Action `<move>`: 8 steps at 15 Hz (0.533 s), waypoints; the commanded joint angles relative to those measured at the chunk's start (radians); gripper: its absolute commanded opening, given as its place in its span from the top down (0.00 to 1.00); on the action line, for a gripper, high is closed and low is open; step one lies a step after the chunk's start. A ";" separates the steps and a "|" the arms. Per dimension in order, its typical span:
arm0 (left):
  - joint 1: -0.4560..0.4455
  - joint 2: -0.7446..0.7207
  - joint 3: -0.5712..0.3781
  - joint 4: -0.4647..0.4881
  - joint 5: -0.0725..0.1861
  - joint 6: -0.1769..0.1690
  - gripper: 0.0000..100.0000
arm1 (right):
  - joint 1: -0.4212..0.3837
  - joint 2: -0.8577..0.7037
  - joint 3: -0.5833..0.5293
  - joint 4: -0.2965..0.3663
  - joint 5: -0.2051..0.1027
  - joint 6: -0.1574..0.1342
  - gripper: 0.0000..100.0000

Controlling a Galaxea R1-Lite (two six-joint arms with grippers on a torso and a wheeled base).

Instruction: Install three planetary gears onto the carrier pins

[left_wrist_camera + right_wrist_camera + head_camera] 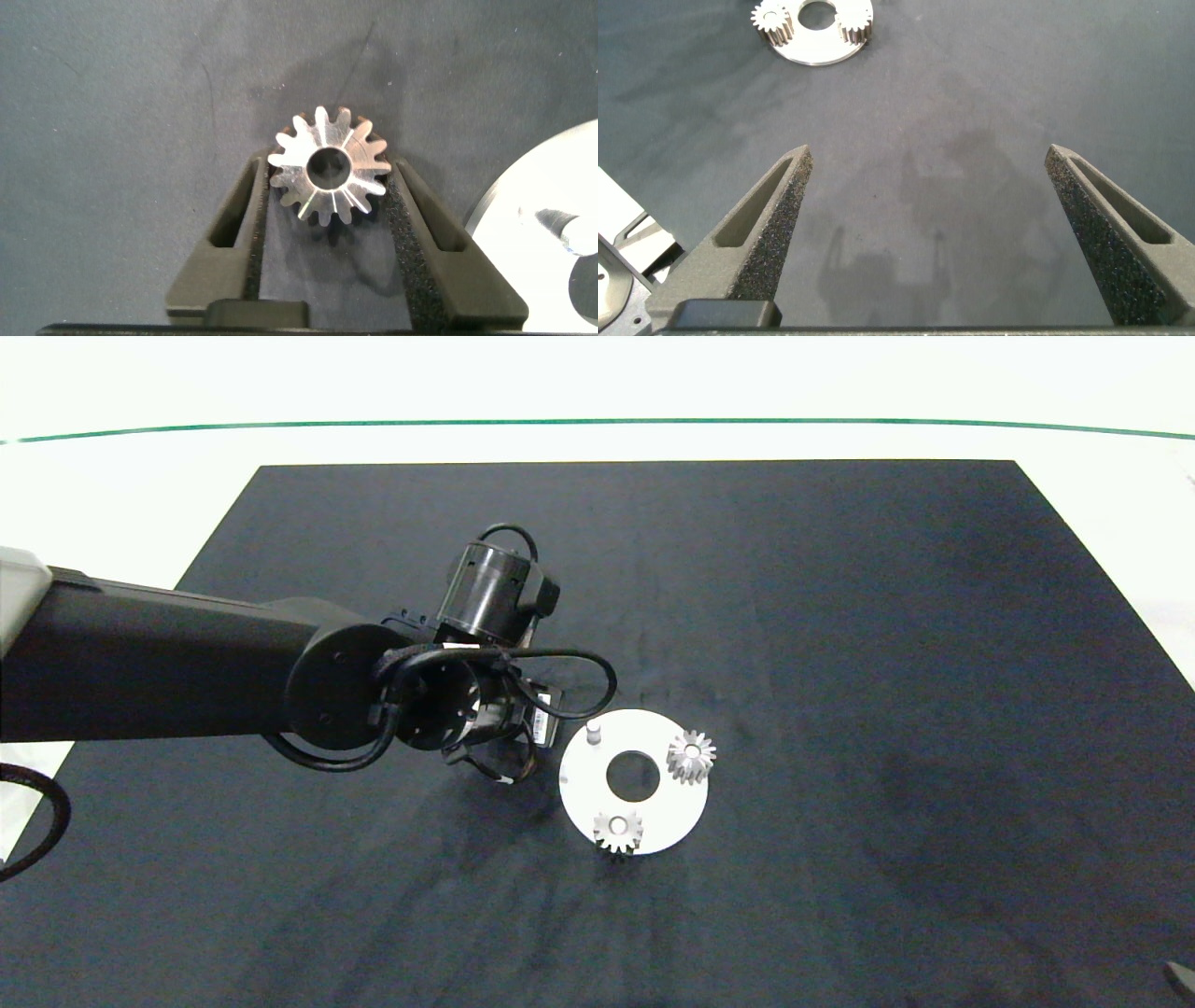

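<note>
My left gripper (pixel 327 170) is shut on one silver planetary gear (pixel 328 175), still standing on the dark mat. In the head view this gripper (pixel 497 763) hangs just left of the white disc (pixel 581 795), and its wrist hides the gear. Two other planetary gears (pixel 692 756) (pixel 618 831) sit on carrier pins at the disc's right and near edges. The third carrier pin (pixel 593 733) (pixel 561 225) stands bare on the side nearest the left gripper. My right gripper (pixel 929 154) is open over bare mat, far from the disc (pixel 818 45).
A large black mat (pixel 840 616) covers the white table (pixel 140 495). A green line (pixel 597 422) runs along the far side. A corner of the right arm (pixel 1182 976) shows at the near right edge.
</note>
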 commanded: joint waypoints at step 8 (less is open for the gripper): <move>0.000 -0.048 0.015 -0.007 0.003 -0.001 0.75 | -0.001 -0.002 0.000 0.001 -0.001 -0.002 0.00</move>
